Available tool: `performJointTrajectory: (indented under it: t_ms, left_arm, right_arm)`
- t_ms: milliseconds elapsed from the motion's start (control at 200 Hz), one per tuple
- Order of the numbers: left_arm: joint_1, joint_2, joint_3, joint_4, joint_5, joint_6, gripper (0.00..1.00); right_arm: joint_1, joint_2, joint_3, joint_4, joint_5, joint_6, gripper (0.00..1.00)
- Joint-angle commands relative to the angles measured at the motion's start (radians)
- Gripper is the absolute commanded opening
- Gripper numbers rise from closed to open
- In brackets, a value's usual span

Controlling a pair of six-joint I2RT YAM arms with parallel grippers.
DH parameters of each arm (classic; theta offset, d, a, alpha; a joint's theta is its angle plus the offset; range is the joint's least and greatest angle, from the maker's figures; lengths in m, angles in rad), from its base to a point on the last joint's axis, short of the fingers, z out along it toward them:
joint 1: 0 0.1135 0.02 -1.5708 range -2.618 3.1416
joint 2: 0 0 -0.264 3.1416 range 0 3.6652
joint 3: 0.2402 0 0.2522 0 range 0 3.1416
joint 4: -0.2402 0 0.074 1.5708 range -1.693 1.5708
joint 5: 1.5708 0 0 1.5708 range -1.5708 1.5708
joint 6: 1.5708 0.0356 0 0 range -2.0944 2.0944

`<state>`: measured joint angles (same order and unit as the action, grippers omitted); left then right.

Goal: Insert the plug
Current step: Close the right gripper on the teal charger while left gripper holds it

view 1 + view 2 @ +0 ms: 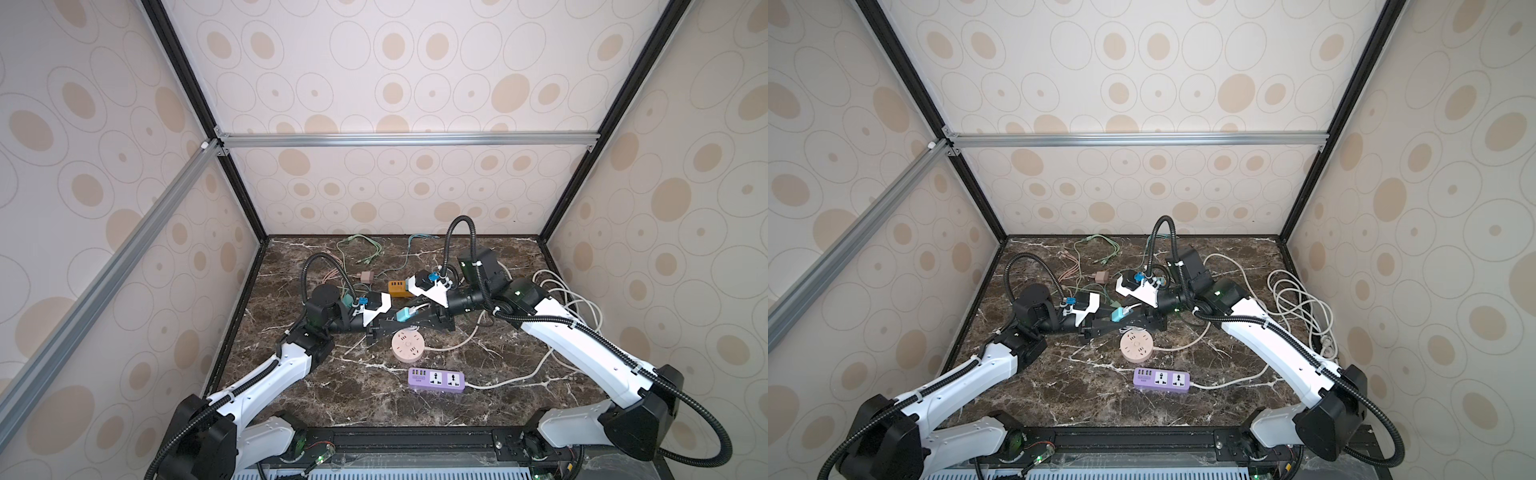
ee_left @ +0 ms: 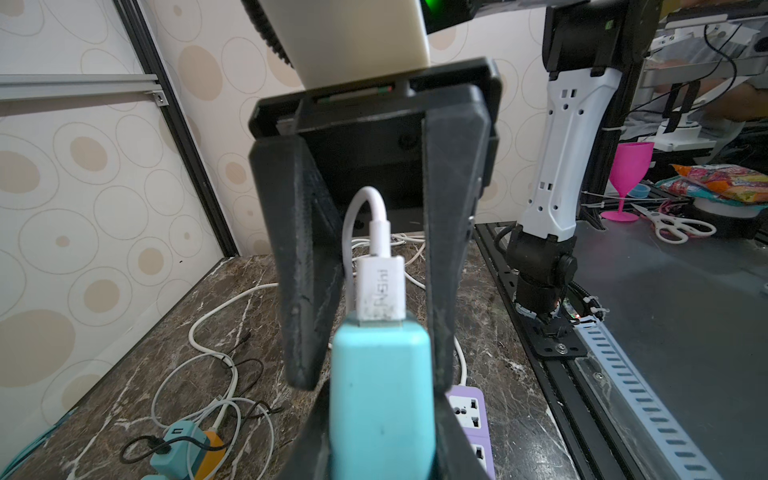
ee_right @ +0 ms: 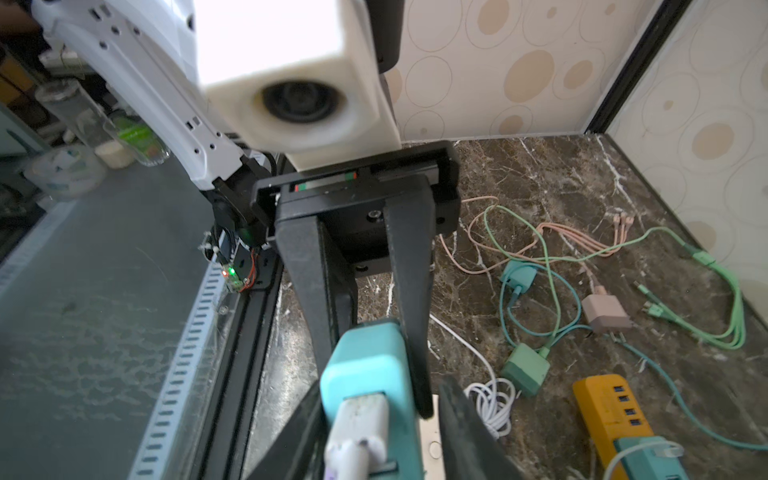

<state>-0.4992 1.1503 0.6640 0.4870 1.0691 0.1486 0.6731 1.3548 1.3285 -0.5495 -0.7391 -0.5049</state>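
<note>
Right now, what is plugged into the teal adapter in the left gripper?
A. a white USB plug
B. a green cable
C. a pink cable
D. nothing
A: in the left wrist view a white USB plug with a white cable sits in the end of the teal adapter, which the left gripper clamps.

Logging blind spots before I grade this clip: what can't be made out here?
Turquoise charger block: pin end hidden inside the left tool in both wrist views.
White USB plug: metal tip buried in the block; too small in both top views.
Round pink socket hub: mostly covered by the charger block and the tools in the right wrist view.
Purple power strip: mostly behind the left tool's finger in the left wrist view.
</note>
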Motion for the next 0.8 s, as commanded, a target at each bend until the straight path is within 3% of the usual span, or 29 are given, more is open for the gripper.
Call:
performJointTrajectory:
  t_ms: [0, 150, 200, 225, 260, 285, 295, 405, 495, 590, 680, 795]
  left_arm:
    - [0.004, -0.003, 0.057, -0.016, 0.019, 0.072, 0.00]
    - [0.004, -0.004, 0.062, -0.028, 0.005, 0.078, 0.03]
    - [0.004, -0.005, 0.057, -0.026, -0.021, 0.068, 0.29]
    - [0.006, -0.005, 0.054, -0.018, -0.048, 0.050, 0.50]
    - [0.005, -0.004, 0.050, -0.017, -0.092, 0.030, 0.68]
    - [0.004, -0.003, 0.046, -0.023, -0.122, 0.022, 0.94]
    - [0.004, -0.003, 0.045, -0.026, -0.135, 0.021, 0.97]
    - [0.006, 0.023, 0.022, -0.058, -0.243, 0.000, 0.98]
    - [0.004, 0.074, -0.009, -0.031, -0.447, -0.128, 0.98]
    - [0.004, 0.167, 0.027, -0.129, -0.627, -0.205, 0.98]
    - [0.004, 0.264, 0.068, -0.237, -0.634, -0.208, 0.98]
    - [-0.012, 0.342, 0.060, -0.258, -0.692, -0.184, 0.89]
  right_arm:
    - [0.007, 0.004, 0.042, -0.071, 0.013, -0.052, 0.30]
    - [0.008, 0.010, 0.072, -0.159, 0.052, -0.103, 0.11]
    - [0.009, 0.009, 0.078, -0.179, 0.062, -0.116, 0.05]
    - [0.009, 0.006, 0.080, -0.182, 0.067, -0.118, 0.02]
    - [0.009, 0.001, 0.077, -0.178, 0.074, -0.118, 0.00]
    - [0.009, -0.005, 0.073, -0.168, 0.077, -0.116, 0.00]
    - [0.009, -0.008, 0.070, -0.162, 0.078, -0.114, 0.00]
    - [0.007, -0.042, 0.022, -0.065, 0.081, -0.070, 0.00]
    - [0.006, -0.058, 0.001, -0.012, 0.073, -0.039, 0.00]
    - [0.007, -0.065, -0.020, 0.021, 0.091, -0.020, 0.00]
    - [0.007, -0.065, -0.029, 0.030, 0.103, -0.011, 0.00]
    - [0.006, -0.063, -0.037, 0.038, 0.107, -0.006, 0.00]
